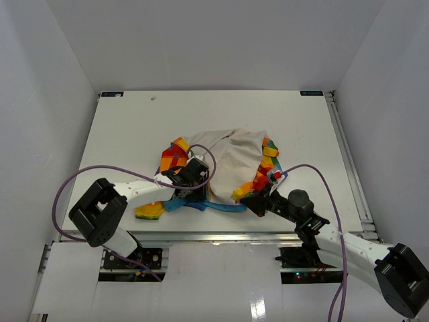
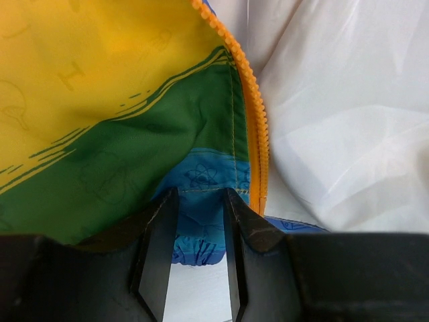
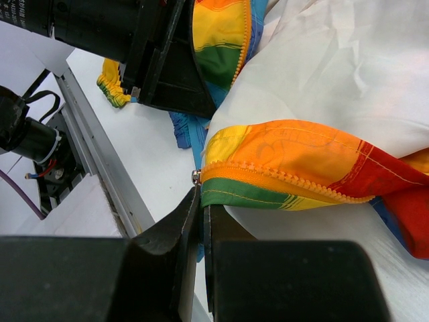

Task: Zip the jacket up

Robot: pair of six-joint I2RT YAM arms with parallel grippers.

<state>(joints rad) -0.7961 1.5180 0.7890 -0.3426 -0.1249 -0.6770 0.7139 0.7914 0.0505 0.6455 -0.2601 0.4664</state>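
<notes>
the jacket (image 1: pixel 228 157): spread open, cream lining up, rainbow edges; mid-worktop (image 1: pixel 134 127), toward the near edge
zipper teeth (image 2: pixel 255 121): orange, unjoined
left gripper (image 2: pixel 199 200): jaws apart, blue hem between them
right gripper (image 3: pixel 200 196): closed on the other front's hem corner
purple cable (image 1: pixel 100 168): loops over the lining

White arms (image 1: pixel 141 190), black joints, purple cables (image 1: pixel 94 168)

High rear overview; close wrist views, all on the jacket (image 1: pixel 234 155)
</notes>
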